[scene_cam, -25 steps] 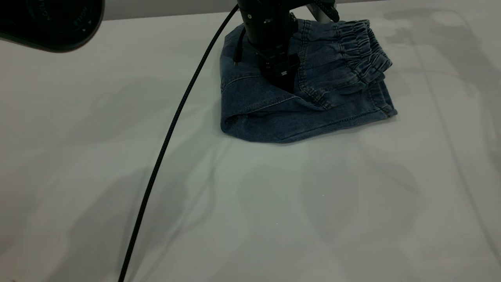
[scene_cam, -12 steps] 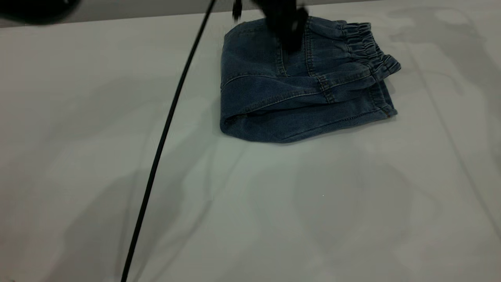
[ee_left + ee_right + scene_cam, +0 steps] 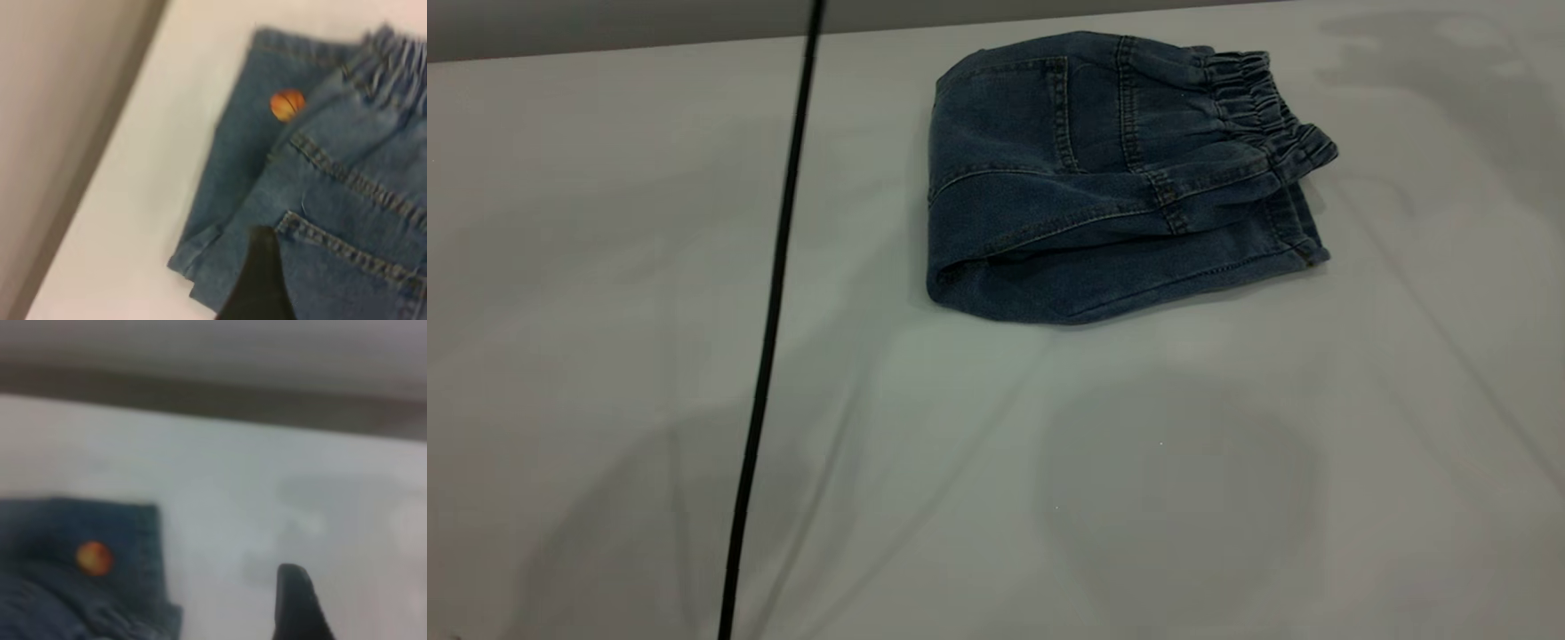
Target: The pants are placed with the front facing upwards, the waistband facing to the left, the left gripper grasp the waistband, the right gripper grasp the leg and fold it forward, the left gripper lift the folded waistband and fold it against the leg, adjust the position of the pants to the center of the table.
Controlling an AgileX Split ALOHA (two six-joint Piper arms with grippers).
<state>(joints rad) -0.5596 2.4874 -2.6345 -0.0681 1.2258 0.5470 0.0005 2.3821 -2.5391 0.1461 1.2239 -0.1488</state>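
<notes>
Denim: the folded blue jeans (image 3: 1112, 178) lie near the far edge of the white-grey table (image 3: 996, 462), gathered elastic waistband (image 3: 1258, 102) on top. Soft, limp, moderately heavy; I would grip the doubled waistband. I cannot tell how my left gripper (image 3: 257, 287) or right gripper (image 3: 300, 607) stands.

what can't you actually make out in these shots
- Left gripper: left wrist view, only one dark fingertip over the pants; the edge cuts the rest, open or shut unknown.
- Right gripper: right wrist view, one blurred tip above the table; same doubt.
- Both arms: outside the exterior view; only a black cable shows.
- Orange spot on the denim: too blurred to identify.
</notes>
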